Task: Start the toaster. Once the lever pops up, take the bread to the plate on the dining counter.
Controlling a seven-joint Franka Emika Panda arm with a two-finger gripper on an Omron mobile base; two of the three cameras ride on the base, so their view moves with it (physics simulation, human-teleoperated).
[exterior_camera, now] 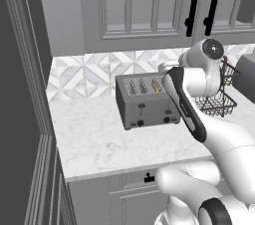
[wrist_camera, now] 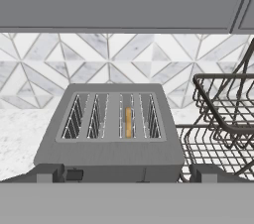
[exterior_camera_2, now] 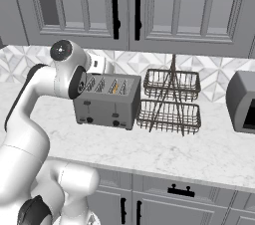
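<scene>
Sitting on the white marble worktop (exterior_camera: 99,139) against the tiled back wall (exterior_camera: 84,74), the toaster (exterior_camera: 144,102) is a grey metal box with four slots on top and two small black levers and two black knobs on its front. The bread (wrist_camera: 128,122) stands inside the third slot counting from the left in the hand view, showing as a thin golden-tan edge sunk below the slot's rim; the same tan sliver shows in the left base view in the slot nearest the arm. The other three slots look dark.

Just beside the toaster, on its right in the right base view, stands a black wire basket rack (exterior_camera_2: 169,100) with two tiers, close to the toaster's side but apparently not touching it. Further right on the same worktop sits a grey boxy appliance (exterior_camera_2: 243,100), cut off by the picture's edge. Grey cupboards with black handles (exterior_camera_2: 115,6) hang above.

The white arm bends up and over from the base, its hand hovering above and behind the toaster's front edge, looking down on the slots. The gripper (wrist_camera: 126,173) has its two dark fingers (wrist_camera: 49,172) spread wide apart, one at each lower corner of the hand view, with the toaster's front edge between them and nothing held.
</scene>
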